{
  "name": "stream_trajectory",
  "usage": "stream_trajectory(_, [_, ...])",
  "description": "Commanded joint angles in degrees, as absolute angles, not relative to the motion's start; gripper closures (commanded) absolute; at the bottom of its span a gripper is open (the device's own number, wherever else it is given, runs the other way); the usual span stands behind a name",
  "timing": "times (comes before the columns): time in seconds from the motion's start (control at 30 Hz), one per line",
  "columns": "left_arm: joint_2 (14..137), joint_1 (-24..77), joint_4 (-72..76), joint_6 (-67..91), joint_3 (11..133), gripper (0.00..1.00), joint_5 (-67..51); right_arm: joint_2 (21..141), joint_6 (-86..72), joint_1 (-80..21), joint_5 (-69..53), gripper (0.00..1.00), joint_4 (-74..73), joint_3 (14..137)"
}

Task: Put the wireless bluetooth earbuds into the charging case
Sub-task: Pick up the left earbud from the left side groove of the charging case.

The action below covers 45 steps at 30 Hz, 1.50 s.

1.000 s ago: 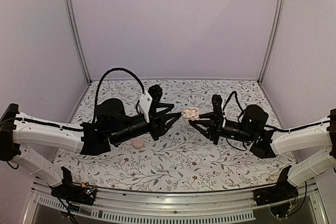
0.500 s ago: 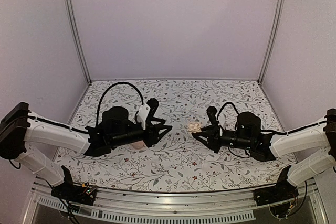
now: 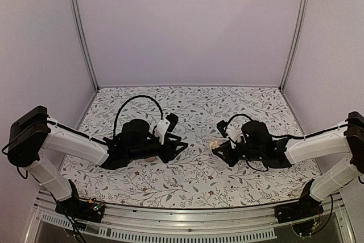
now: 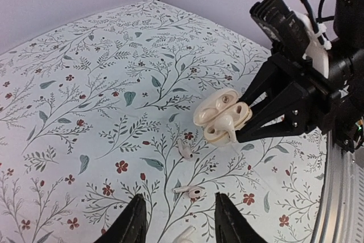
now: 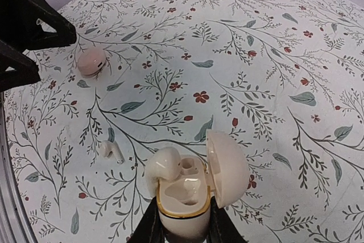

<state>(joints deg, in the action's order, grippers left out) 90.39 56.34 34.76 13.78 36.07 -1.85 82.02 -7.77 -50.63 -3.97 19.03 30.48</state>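
Note:
My right gripper (image 5: 182, 215) is shut on the base of the open charging case (image 5: 190, 197), its lid (image 5: 228, 166) swung to the right. One cream earbud (image 5: 165, 166) sits half in the case's left slot. The case also shows in the left wrist view (image 4: 222, 119) and the top view (image 3: 214, 142), low over the table. Another earbud (image 5: 112, 152) lies on the table left of the case. My left gripper (image 4: 179, 209) is open, with a pink-headed earbud (image 4: 192, 190) on the table just ahead of its fingertips. In the right wrist view a separate pale pink lump (image 5: 92, 62) shows.
A further small earbud (image 4: 185, 151) lies on the floral table cover (image 4: 85, 83) between the case and my left gripper. A white piece (image 4: 186, 234) pokes in at the bottom edge between my left fingers. Lilac walls and metal posts enclose the table.
Both arms have come down and drawn back toward the near side. The right gripper brought the case down close to the table. The left gripper now partly hides the pink lump in the top view.

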Motion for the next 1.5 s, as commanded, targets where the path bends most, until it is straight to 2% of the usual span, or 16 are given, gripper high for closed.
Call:
stream_trajectory(0.0, [92.02, 55.31, 34.22, 14.25, 38.02, 0.60, -2.46, 83.19, -5.42, -51.01, 2.03, 0.81, 13.49, 33.34])
stream_trajectory(0.2, [93.75, 54.12, 32.51, 14.77, 39.76, 0.60, -5.30, 82.51, -4.04, -51.06, 1.90, 0.80, 13.06, 32.98])
stream_trajectory(0.47, [95.34, 53.97, 36.90, 16.53, 41.57, 0.64, -21.49, 80.28, -1.06, -51.45, -3.87, 0.79, 17.11, 31.89])
stream_trajectory(0.6, [96.10, 54.05, 36.14, 19.89, 44.37, 0.65, -25.74, 79.41, -0.62, -52.21, -5.62, 0.79, 17.75, 32.61])
stream_trajectory(0.9, [98.20, 54.03, 29.15, 25.05, 50.97, 0.65, -26.46, 78.14, 1.85, -53.70, -7.16, 0.78, 18.02, 33.35])
stream_trajectory(1.47, [103.24, 54.06, 24.35, 27.15, 55.22, 0.68, -25.26, 78.40, 1.66, -53.92, -7.40, 0.78, 18.11, 34.01])
